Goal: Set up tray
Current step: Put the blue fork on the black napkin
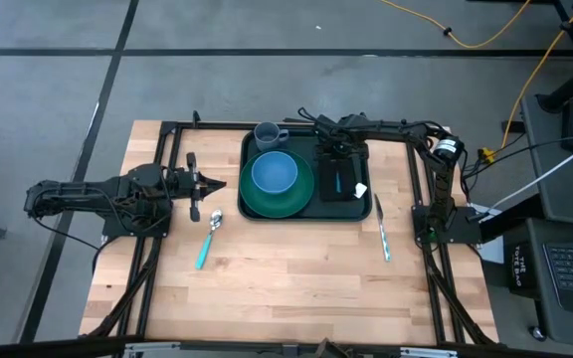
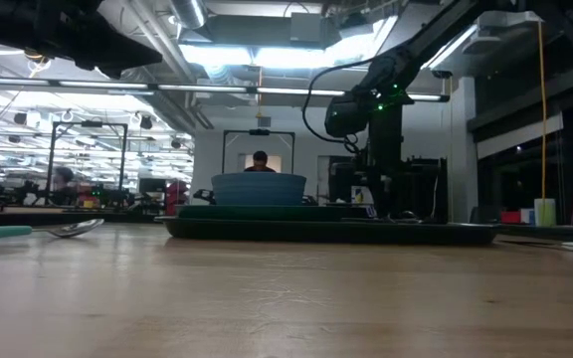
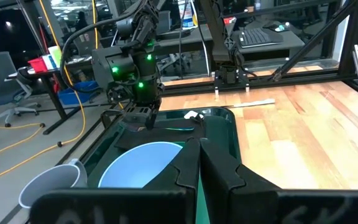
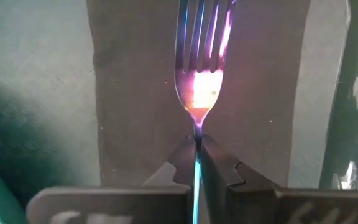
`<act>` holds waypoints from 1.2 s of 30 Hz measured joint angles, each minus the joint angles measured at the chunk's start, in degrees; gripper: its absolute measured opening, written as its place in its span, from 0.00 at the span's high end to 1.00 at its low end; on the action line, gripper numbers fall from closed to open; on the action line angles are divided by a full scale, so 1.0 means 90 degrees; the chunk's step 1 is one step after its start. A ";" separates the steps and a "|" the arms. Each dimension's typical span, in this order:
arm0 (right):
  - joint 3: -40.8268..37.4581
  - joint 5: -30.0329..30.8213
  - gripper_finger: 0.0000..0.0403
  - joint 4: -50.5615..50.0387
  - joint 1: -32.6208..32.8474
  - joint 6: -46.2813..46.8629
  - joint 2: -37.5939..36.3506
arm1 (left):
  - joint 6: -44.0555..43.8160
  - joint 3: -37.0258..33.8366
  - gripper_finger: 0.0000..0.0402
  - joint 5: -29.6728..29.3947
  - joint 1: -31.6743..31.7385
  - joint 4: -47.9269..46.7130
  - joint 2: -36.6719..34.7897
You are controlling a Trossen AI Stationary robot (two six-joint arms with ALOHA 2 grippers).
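The dark green tray lies at the table's middle, toward the far edge. On it rest a green plate with a blue bowl, a grey mug and a black napkin. A fork with a teal handle lies lengthwise over the napkin. My right gripper stands over the napkin, shut on the fork. My left gripper waits left of the tray, shut on nothing. My right gripper pinches the fork at its narrow neck, just below the tines, between the two fingertips. It comes down from above, and the thin handle runs back between the fingers. Whether the fork rests on the napkin or hangs just above it, I cannot tell.
A teal-handled spoon lies on the wood left of the tray, toward the near side, and a knife lies right of it. A small white scrap sits at the napkin's right edge. Bare wood stretches toward the near edge.
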 joint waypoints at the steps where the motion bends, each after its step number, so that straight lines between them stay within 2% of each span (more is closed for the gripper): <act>1: 0.0001 -0.0002 0.96 0.0000 0.0000 0.0002 0.0000 | 0.0000 0.0000 0.98 0.0000 0.0001 0.0000 0.0000; 10: -0.0012 -0.0023 0.96 0.0027 0.0001 0.0088 0.0000 | -0.0002 0.0000 0.99 0.0000 0.0000 0.0000 0.0000; 17: -0.0382 -0.0196 0.96 0.0230 0.0000 0.0149 -0.0002 | -0.0005 0.0000 0.99 0.0001 0.0002 0.0000 0.0000; 36: -0.0382 -0.0209 0.96 0.0446 -0.0019 -0.0043 -0.0002 | -0.0005 0.0000 0.99 0.0000 0.0002 0.0000 0.0000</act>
